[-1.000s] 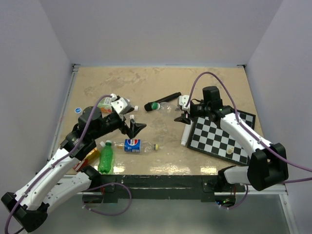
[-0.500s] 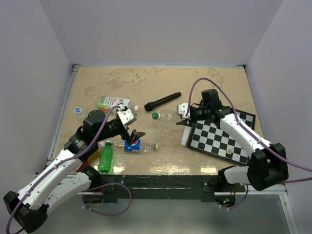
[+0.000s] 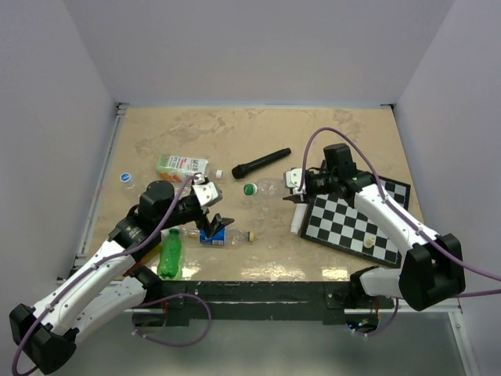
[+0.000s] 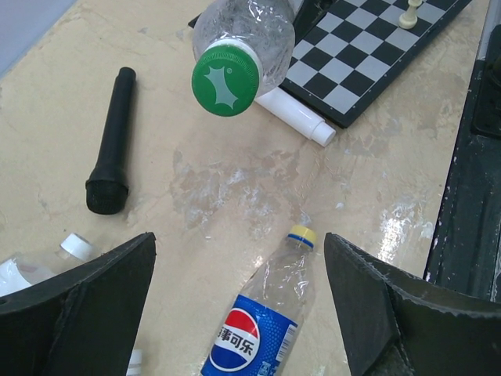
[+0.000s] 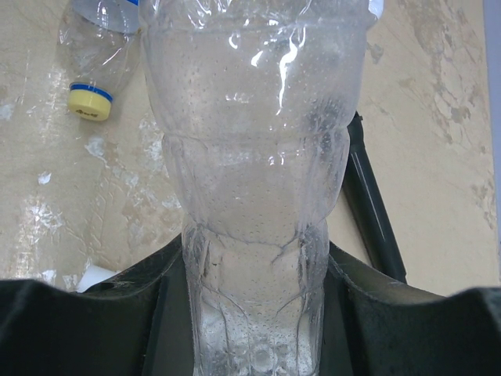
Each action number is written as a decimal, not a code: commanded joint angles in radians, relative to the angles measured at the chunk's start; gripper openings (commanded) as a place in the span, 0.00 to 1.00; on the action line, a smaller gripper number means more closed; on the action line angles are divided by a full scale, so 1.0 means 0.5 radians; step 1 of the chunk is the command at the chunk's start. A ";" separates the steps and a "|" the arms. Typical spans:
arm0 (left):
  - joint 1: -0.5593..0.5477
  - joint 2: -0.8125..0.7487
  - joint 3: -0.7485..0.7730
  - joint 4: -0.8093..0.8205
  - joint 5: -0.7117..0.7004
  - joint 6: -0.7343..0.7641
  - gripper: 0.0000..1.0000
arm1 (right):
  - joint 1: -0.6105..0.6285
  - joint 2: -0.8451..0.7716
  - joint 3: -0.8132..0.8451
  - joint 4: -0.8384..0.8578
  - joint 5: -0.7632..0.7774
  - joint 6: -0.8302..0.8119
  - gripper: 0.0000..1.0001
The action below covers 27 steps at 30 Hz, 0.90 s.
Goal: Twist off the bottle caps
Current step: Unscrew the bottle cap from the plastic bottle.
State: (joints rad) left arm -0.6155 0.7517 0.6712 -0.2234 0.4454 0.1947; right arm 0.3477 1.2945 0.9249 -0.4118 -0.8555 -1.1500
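Lowered since a second ago, the left gripper (image 3: 215, 227) hangs right over the Pepsi bottle (image 4: 254, 333). Its fingers (image 4: 86, 298) are spread wide and hold nothing. That bottle lies on the table (image 3: 258, 133) in the gap between them, and the wrist view shows no contact. The right gripper (image 3: 291, 186), at the far left corner of the chessboard (image 3: 356, 219), is clamped on the lower part of a clear crinkled bottle (image 5: 254, 157), held sideways with its neck toward the left arm. A bright green bottle (image 3: 169, 252) lies just left of the Pepsi bottle. The clear bottle's green cap (image 4: 226, 79) is on, well beyond the left fingers. The Pepsi bottle's yellow cap (image 4: 303, 235) is also on, just ahead of the spread fingers and between their lines.
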 commanded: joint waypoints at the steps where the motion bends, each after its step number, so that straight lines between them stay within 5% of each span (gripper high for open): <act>1: 0.001 0.006 -0.035 0.131 0.069 0.022 0.92 | 0.029 -0.033 -0.015 -0.023 -0.020 -0.047 0.00; 13: -0.002 0.221 0.072 0.220 0.156 -0.058 0.78 | 0.084 0.000 -0.015 -0.032 0.030 -0.050 0.00; 27: 0.001 0.215 0.078 0.578 0.152 -0.190 0.74 | 0.157 0.049 -0.006 -0.035 0.085 -0.035 0.00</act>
State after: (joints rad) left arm -0.6155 0.8536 0.6678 -0.0498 0.4854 0.1341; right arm 0.4137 1.3170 0.9245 -0.4332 -0.8196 -1.1610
